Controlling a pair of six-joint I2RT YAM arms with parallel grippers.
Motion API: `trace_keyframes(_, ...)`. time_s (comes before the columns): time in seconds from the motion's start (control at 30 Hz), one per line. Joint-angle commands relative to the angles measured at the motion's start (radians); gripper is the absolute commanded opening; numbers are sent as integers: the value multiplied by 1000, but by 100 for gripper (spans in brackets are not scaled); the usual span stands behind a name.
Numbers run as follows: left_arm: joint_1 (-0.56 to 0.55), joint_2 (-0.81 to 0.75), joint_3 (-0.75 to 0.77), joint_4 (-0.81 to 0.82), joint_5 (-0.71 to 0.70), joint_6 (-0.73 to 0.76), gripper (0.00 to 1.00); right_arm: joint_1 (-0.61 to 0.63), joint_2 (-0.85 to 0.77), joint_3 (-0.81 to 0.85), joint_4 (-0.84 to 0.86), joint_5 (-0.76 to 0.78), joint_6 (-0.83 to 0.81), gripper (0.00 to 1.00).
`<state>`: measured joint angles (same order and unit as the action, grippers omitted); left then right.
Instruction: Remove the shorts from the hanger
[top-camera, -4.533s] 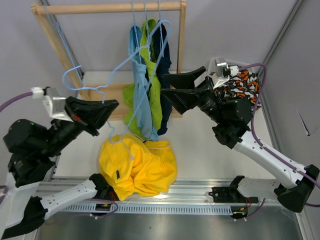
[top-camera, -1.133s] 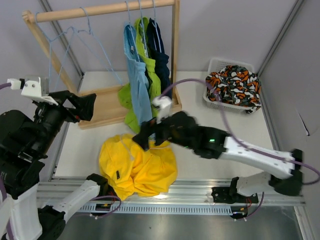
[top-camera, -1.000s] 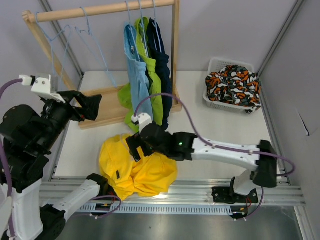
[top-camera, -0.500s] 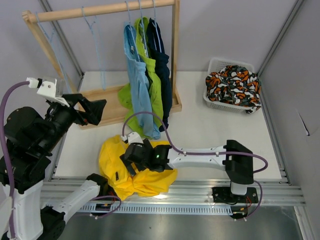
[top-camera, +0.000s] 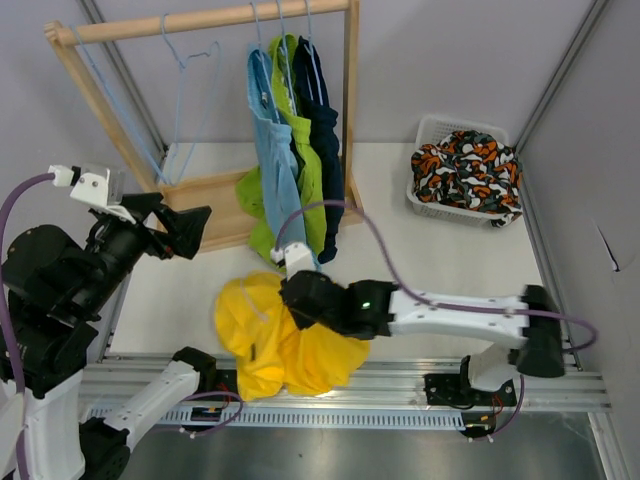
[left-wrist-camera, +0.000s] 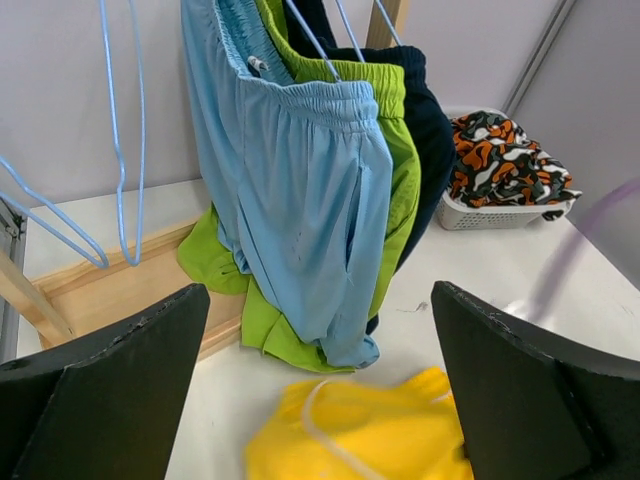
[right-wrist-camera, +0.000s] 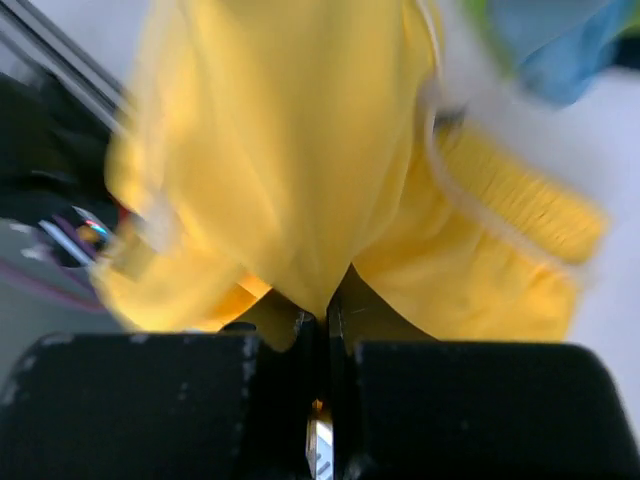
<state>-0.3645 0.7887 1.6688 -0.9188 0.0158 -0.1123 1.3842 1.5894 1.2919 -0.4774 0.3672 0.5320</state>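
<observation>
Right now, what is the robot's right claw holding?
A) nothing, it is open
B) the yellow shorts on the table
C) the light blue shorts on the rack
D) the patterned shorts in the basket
B: the right gripper is shut on a fold of the yellow shorts; its wrist view shows yellow fabric squeezed in the closed jaws.

Shorts: five, one of each colour — light blue pair (top-camera: 277, 160), lime green pair (top-camera: 306, 130), dark navy pair (top-camera: 326, 125), yellow pair (top-camera: 280, 345), patterned pair (top-camera: 465, 170).
Wooden rack (top-camera: 200, 18): one.
White basket (top-camera: 430, 127): one.
Wire hangers carrying shorts: three.
Empty hangers (top-camera: 184, 95): at least one — exact count unclear.
Robot arms: two.
</observation>
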Motion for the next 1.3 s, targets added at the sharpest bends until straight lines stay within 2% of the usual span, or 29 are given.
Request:
trace_keyframes(0.0,-5,-14,14,11,30,16,99,18,-268,269,-137,249,-102,0)
trace_keyframes(0.1,-4,-22,19,26,41,3,99,-2,-367,454,-159,351,-225,0)
trace_keyframes(0.2,-4,0,55,25,114,-6,99,-92,-390,594,-112,401,-384,0)
trace_keyframes(0.3,-5,20,74,44,209,-20,99,-261,-332,725,-52,383,-516,0)
trace_keyframes(0.4,-5,29,69,70,265,-20,99,-497,-225,835,13,250,-576,0)
trace_keyframes(0.43,-5,30,69,72,279,-20,99,-560,-185,948,8,172,-575,0)
trace_keyframes(0.47,-5,33,68,72,282,-18,99,-679,-142,1010,2,138,-570,0)
trace_keyframes(0.53,-5,34,46,84,285,-18,99,-790,-8,1197,-13,31,-537,0)
trace_keyframes(0.57,-4,32,39,92,286,-20,99,-886,71,1246,-9,-3,-520,0)
trace_keyframes(0.63,-5,17,-4,123,303,-38,99,-971,125,1300,32,-97,-446,0)
trace_keyframes(0.7,-5,11,-20,150,318,-61,99,-1078,153,1240,89,-166,-364,0)
trace_keyframes(0.73,-5,7,-38,159,322,-64,99,-1105,149,1181,177,-178,-347,0)
trace_keyframes(0.77,-4,7,-43,161,323,-67,99,-1123,136,999,244,-178,-339,0)
trace_keyframes(0.8,-4,9,-49,169,320,-70,99,-1148,118,883,331,-174,-339,0)
trace_keyframes(0.83,-5,12,-50,170,319,-72,99,-1162,78,766,522,-156,-336,0)
trace_keyframes(0.87,-5,14,-50,170,317,-72,99,-1171,67,571,599,-145,-336,0)
trace_keyframes(0.93,-5,17,-49,170,317,-73,99,-1211,70,444,707,-99,-301,0)
trace_keyframes(1.1,-5,32,-52,176,329,-90,99,-1281,73,85,804,-28,-204,0)
trace_keyframes(1.27,-8,119,20,166,342,-98,99,-1312,81,-80,771,-40,-95,0)
